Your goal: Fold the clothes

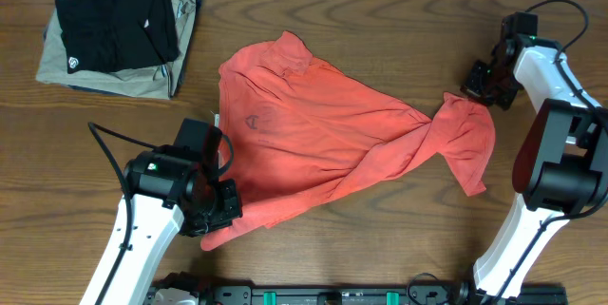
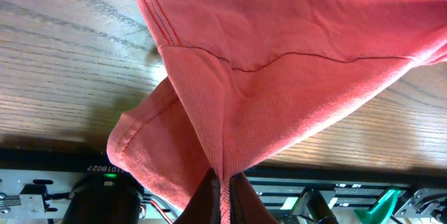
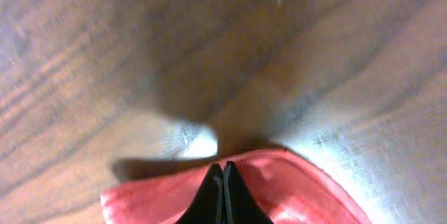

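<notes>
The red-orange T-shirt (image 1: 323, 139) lies stretched and twisted across the middle of the table, inside out, with faint lettering showing through. My left gripper (image 1: 217, 218) is shut on its lower left edge; in the left wrist view the fabric (image 2: 279, 77) is pinched between the fingers (image 2: 225, 182) and hangs lifted over the table. My right gripper (image 1: 475, 91) is shut on the shirt's right end; in the right wrist view the hem (image 3: 300, 189) sits at the closed fingertips (image 3: 222, 172).
A folded black garment (image 1: 114, 25) lies on a folded khaki garment (image 1: 180, 20) at the back left corner. The table's front edge and a black rail (image 1: 313, 294) run just below the left gripper.
</notes>
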Controlling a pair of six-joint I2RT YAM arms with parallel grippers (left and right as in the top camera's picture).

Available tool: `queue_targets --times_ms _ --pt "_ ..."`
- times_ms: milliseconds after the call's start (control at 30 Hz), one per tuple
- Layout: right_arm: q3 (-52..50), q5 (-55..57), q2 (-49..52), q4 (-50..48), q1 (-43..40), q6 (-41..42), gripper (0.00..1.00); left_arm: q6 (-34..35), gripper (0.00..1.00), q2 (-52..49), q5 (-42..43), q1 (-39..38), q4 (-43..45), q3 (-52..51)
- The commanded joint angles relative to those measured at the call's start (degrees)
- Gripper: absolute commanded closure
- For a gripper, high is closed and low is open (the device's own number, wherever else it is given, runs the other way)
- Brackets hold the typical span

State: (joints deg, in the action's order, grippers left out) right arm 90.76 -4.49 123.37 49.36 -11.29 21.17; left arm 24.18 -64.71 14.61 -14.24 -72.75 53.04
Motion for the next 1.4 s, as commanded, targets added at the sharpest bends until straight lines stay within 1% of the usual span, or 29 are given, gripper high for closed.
queue_targets --times_ms 0,133,333,433,467,533,600,633,667,767,800,900,933,1100,1200,1367 --pt "4.0 0.2 -1.9 2.4 -1.8 0.3 0.99 0.0 0.94 0.4 -0.7 0.3 -0.6 3.7" --pt "6.5 0.0 -6.7 6.3 -3.1 0.2 0.99 -1.5 0.94 0.4 -0.7 0.3 -2.6 11.3" --pt "6.8 -0.2 -19.1 11.0 -4.2 -0.2 0.99 -2.4 0.94 0.4 -1.0 0.3 -7.1 24.8" --pt "6.8 -3.3 -23.3 14.1 -3.8 -1.8 0.99 -2.3 0.94 0.5 -1.2 0.3 -8.7 27.3" --pt "6.7 -3.8 -23.8 15.0 -3.5 -1.7 0.98 -2.3 0.94 0.5 -1.2 0.3 -9.2 27.2" --pt "6.6 -3.9 -23.6 17.1 -2.2 -1.7 0.82 -2.3 0.94 0.3 -1.2 0.3 -11.0 27.1" --pt "5.7 -4.1 -22.6 18.2 -0.5 -1.5 0.73 -2.3 0.94 0.1 -1.4 0.3 -13.4 26.9" --pt "5.0 -4.1 -22.1 18.4 0.3 -1.5 0.66 -2.3 0.94 0.1 -1.7 0.3 -14.3 26.9" --pt "4.2 -4.1 -21.5 18.3 1.4 -1.5 0.57 -2.4 0.94 0.1 -2.4 0.3 -15.3 26.9" --pt "1.9 -4.4 -19.6 17.8 4.2 -1.5 0.25 -2.3 0.94 0.9 -4.7 0.3 -16.9 27.0" --pt "1.2 -4.6 -18.7 17.7 5.0 -1.5 0.18 -1.9 0.94 1.4 -4.9 0.3 -17.0 27.0" --pt "-0.2 -4.8 -16.2 16.9 7.6 -1.5 0.03 -1.0 0.94 3.9 -5.1 0.3 -16.2 27.0" --pt "-0.5 -4.8 -15.4 16.3 8.2 -1.5 0.01 -1.0 0.94 4.7 -5.1 0.3 -16.0 27.0" --pt "-0.7 -4.7 -11.0 13.5 10.6 -1.5 0.01 -1.0 0.94 7.1 -5.0 0.3 -17.4 27.0" --pt "-0.7 -4.7 -8.6 12.2 10.9 -1.5 0.01 -1.0 0.94 7.1 -5.0 0.3 -18.9 26.8" --pt "-0.7 -4.8 -3.7 9.9 10.8 -0.1 0.02 -1.0 0.94 7.1 -5.0 0.3 -18.9 24.2"
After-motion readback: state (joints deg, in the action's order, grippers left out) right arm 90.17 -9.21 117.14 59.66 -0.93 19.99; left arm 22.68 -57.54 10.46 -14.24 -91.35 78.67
